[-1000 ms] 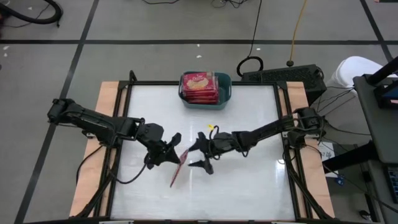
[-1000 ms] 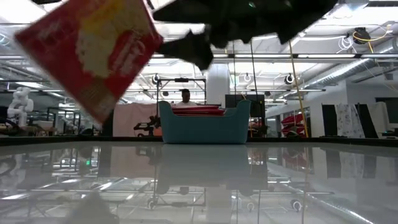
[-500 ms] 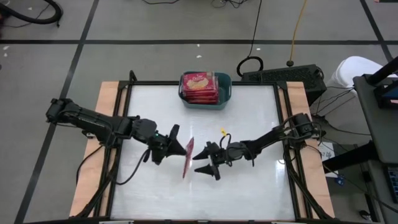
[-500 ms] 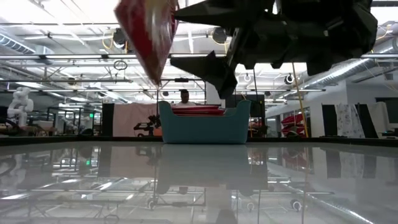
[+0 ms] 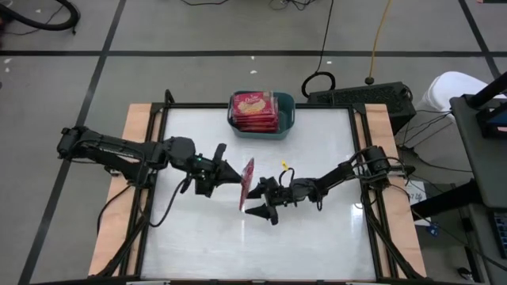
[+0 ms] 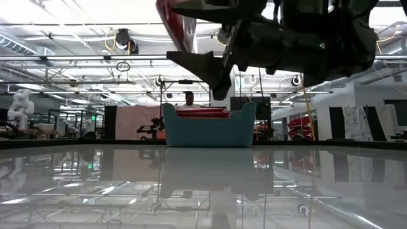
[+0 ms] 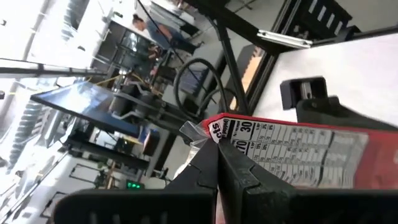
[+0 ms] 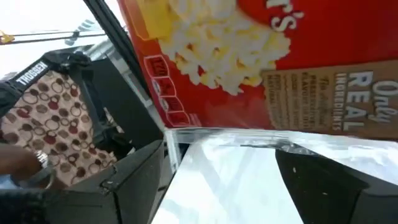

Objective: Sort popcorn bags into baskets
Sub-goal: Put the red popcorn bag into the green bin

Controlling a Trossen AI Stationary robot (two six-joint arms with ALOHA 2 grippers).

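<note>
One red popcorn bag (image 5: 247, 183) is held up over the table's middle, standing on edge. The left wrist view shows its grey-white printed panel (image 7: 298, 155), and the right wrist view shows its yellow popcorn picture (image 8: 236, 43). My left gripper (image 5: 230, 172) is shut on it from the left. My right gripper (image 5: 255, 201) is open just right of the bag, facing its picture side without touching it. The teal basket (image 5: 289, 111) stands at the far edge, with several red packets (image 5: 253, 111) stacked inside. My left gripper pinches the bag between its two shut fingers (image 7: 217, 165) at the bag's edge by a corner (image 7: 219, 129), coming level from the table's left. The bag is lifted clear of the table and stands nearly upright on edge, stretching away from the fingers toward the right gripper.
The white tabletop (image 5: 317, 237) lies bare around both arms, framed by black rails and wooden side strips (image 5: 135, 134). Seen level in the low view, the basket (image 6: 210, 127) is far behind both grippers. Cables and a dark box lie on the floor beyond the far edge.
My left gripper has moved toward the table's right and far edge and risen, carrying the bag. The bag has turned from showing its face in the low view to standing edge-on. My right gripper has stayed open and almost in place.
</note>
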